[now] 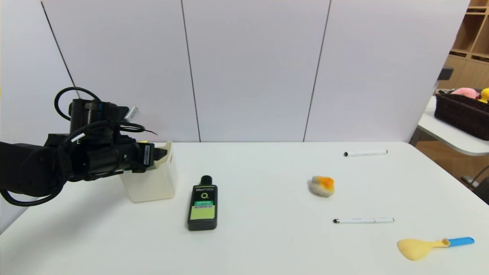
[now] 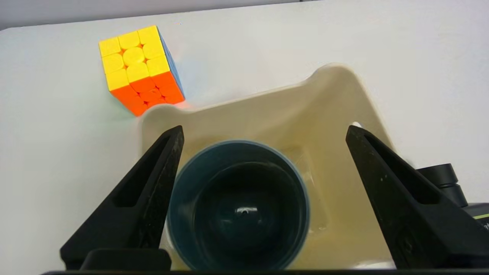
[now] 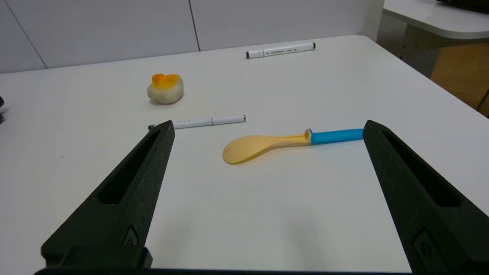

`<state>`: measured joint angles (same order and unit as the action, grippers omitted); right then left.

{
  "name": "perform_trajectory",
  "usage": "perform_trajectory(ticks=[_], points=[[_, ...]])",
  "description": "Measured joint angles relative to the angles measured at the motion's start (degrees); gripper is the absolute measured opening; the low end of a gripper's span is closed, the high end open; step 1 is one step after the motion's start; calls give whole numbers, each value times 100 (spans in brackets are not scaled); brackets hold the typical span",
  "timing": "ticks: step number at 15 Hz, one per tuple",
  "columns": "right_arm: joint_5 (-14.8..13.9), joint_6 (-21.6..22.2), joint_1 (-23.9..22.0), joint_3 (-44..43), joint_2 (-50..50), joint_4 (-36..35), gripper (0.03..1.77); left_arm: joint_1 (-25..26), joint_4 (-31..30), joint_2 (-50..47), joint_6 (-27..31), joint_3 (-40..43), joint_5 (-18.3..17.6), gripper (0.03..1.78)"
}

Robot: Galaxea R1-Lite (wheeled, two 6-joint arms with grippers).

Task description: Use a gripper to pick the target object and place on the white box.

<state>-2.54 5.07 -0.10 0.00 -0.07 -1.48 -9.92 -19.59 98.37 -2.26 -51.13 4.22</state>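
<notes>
Cup (image 2: 238, 210) in box (image 1: 151, 187); 1 bottle (image 1: 203, 206) (right of box) alongside.

We see the cup (image 2: 238, 206), a plain blue-grey cylinder with a darker teal inside and no handle, sitting within the white box with its round mouth facing up and nothing visible inside it. We see the white box (image 1: 151, 185) standing upright on the table, a cream-white plastic bin with rounded corners, slightly tapered walls and a dipped rim; its floor shows bare beside the cup.
</notes>
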Motion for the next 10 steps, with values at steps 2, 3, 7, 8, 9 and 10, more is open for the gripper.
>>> perform_trajectory(ticks=[2,3,7,8,9,10], points=[[0,0,0,0,0,0,170,0,2,-85,0,17,0,157],[0,0,0,0,0,0,170,0,-2,-151,5,6,5,159],[0,-1,0,0,0,2,170,0,-177,-495,63,-408,7,164],[0,0,0,0,0,0,170,0,-352,-589,96,-513,-4,164],[0,0,0,0,0,0,170,0,-571,-685,163,-597,-26,165],[0,0,0,0,0,0,170,0,-813,-798,299,-647,-34,166]])
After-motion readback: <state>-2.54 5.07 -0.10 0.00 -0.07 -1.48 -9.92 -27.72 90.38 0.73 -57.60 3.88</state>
